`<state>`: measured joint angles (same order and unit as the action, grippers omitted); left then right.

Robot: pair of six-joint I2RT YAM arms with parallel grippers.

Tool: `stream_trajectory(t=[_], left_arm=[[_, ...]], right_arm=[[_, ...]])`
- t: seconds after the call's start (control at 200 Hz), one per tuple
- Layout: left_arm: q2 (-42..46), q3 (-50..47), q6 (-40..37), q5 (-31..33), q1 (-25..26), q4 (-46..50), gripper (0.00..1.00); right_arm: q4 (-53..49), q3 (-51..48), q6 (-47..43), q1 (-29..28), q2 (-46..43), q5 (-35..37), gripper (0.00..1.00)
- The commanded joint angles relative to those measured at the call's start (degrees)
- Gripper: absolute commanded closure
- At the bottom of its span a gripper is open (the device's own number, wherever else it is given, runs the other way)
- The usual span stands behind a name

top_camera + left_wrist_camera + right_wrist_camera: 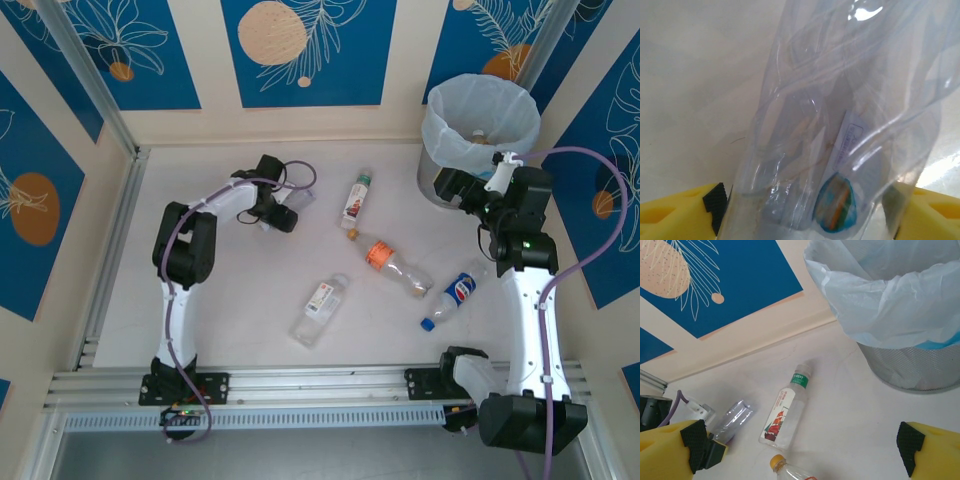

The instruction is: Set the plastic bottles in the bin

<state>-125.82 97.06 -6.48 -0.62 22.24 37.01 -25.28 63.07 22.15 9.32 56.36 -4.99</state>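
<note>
My left gripper (283, 207) is closing on a crushed clear bottle (840, 125), which sits between the yellow fingers (675, 212). That bottle (732, 419) is also in the right wrist view, low over the table. My right gripper (468, 190) hangs open and empty beside the bin (478, 125), a grey mesh bin with a pale-blue bag (890, 295). On the table lie a green-collared bottle with a red ship label (356, 200) (786, 412), an orange-label bottle (398, 267) with an orange cap (778, 462), a blue-label bottle (455, 297) and a white-label bottle (320, 310).
Blue-and-cream patterned walls close off the back and sides. An aluminium rail (300, 382) runs along the near edge by the arm bases. Something small shows inside the bin's bag (478, 135). A purple cable (590, 200) loops off the right arm.
</note>
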Motion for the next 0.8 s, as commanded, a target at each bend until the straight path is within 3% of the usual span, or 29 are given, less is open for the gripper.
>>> stream_trajectory(t=[0.0,0.5,0.795], left_arm=[[-0.7,1.1,-0.8,-0.2,-0.5,2.0,0.23],[1.9,-1.7,-0.1,-3.9,-0.2,1.0,0.43],[4.4,-5.1,2.7,-4.9,0.2,-1.6,0.48]], right_arm=[[0.1,-0.8,1.1,-0.4,-0.7,-1.2,0.01],[2.1,-1.9,4.1,-0.8,0.8,-2.9,0.00],[8.3,-5.3,6.2,-3.7,1.2,-10.4,0.00]])
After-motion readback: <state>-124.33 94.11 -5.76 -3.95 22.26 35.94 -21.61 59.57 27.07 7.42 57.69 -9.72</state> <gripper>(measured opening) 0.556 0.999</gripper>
